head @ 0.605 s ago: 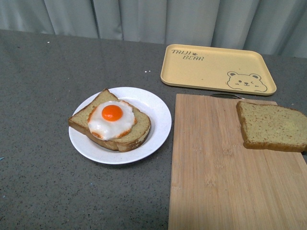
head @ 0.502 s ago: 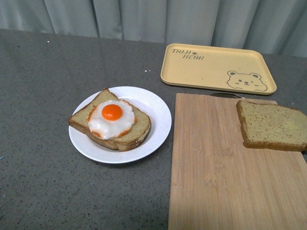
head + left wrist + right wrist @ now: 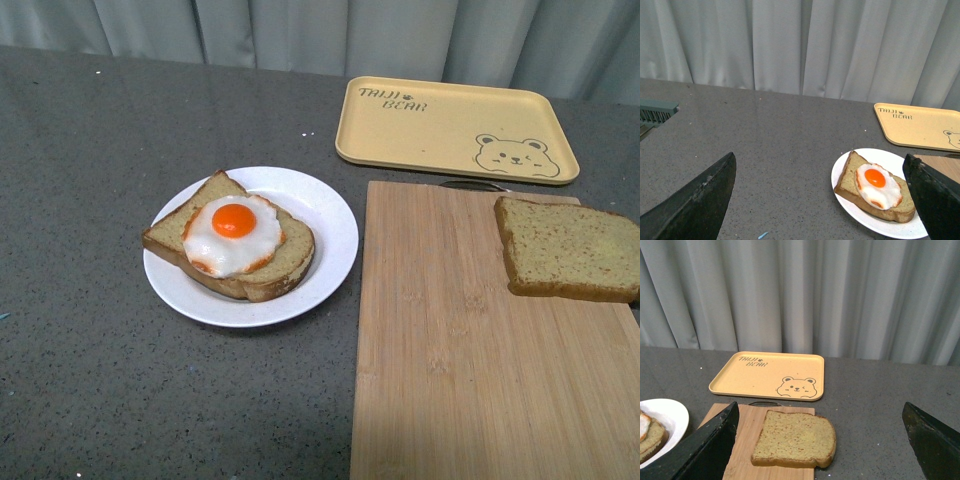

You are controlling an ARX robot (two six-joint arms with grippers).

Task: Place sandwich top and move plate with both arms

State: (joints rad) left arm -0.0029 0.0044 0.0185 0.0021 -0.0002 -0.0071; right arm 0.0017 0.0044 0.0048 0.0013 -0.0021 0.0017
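The sandwich top [image 3: 568, 250], a plain speckled slice, lies flat on the far right of a wooden board [image 3: 450, 350]. The round white plate [image 3: 335, 215] stands left of the board and holds a second slice topped with a fried egg [image 3: 235, 240]. Neither arm shows in the front view. My left gripper [image 3: 815, 205] is open above the table, with the plate [image 3: 890, 156] near its right finger [image 3: 935, 200]. My right gripper [image 3: 817, 450] hangs open over the sandwich top [image 3: 792, 437], well clear of it, its fingers [image 3: 700, 450] wide to either side.
A rectangular yellow tray [image 3: 450, 130] with a bear drawing sits behind the board, near the grey curtain. The board's metal handle [image 3: 470, 183] points toward the tray. Grey speckled tabletop [image 3: 90, 200] stretches left of the plate.
Everything sits slightly higher in the front view than before, shifted together. The slices, plate, board and tray keep their places relative to one another.
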